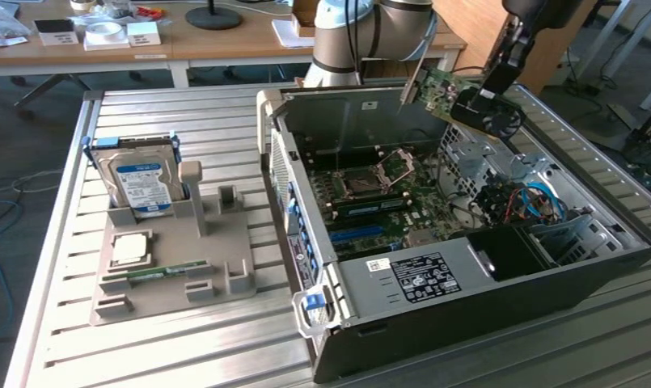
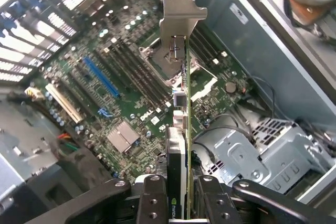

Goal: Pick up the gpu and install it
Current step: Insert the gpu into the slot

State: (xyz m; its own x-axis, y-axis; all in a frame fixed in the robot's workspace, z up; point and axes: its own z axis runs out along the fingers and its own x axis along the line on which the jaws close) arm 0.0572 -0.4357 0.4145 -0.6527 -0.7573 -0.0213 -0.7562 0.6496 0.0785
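The gpu [image 2: 182, 108] is clamped edge-on in the end effector [image 2: 181, 200]; the board [image 2: 121, 98] below could get scraped if it's lowered crooked.

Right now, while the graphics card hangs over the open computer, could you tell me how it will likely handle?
The graphics card looks stiff: it stands straight, edge-on, out of the gripper. Held at one end, with its metal bracket far out, it may pivot if bumped. Its bare parts seem fragile.
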